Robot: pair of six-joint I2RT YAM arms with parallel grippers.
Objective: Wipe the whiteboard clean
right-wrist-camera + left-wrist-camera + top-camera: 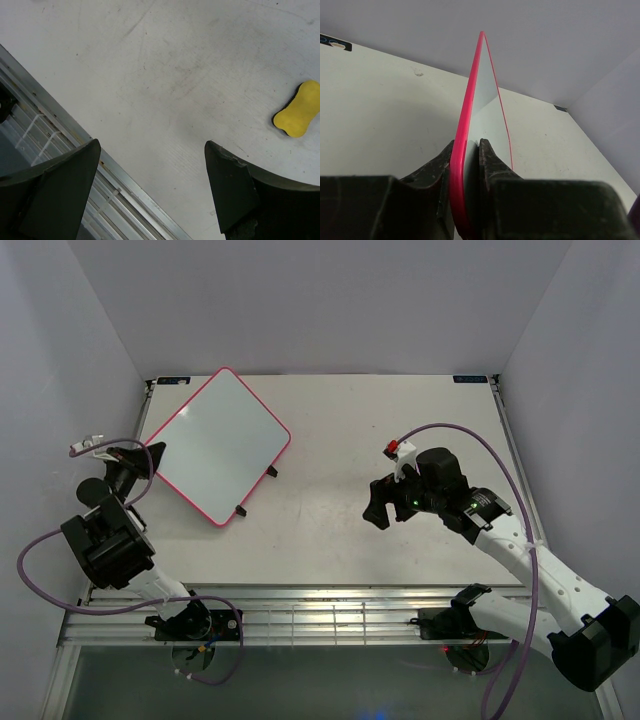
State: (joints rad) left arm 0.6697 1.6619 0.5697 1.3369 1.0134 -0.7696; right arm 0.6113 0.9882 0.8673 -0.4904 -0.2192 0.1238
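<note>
Pinching the whiteboard [218, 445] by its pink-red rim, your left gripper [466, 150] has both fingers closed on one corner, one pad on the white face and one behind it. The board sits at the back-left of the table [400, 420], turned at an angle, with two small black feet [272, 472] showing along its near-right edge. Whether that edge rests on the table or hangs clear cannot be told from above. Your right gripper [150, 170] hovers over bare table with its fingers spread wide and nothing between them. The yellow sponge [298, 110] lies off to one side of it, untouched. The main risk is the hold itself. The face is glossy and the rim is a smooth, thin, rounded lip, so a corner pinch gives you little to resist twisting. Wiping pressure far from that corner would likely pivot the board or pull it out of the pads. The sponge is soft and bone-shaped, with a dark layer underneath, so a squeeze at its narrow waist should hold. Come down off-centre and you will probably only nudge it across the scuffed, matte tabletop. No writing shows on the face from above, so check for faint marks before you press hard.
</note>
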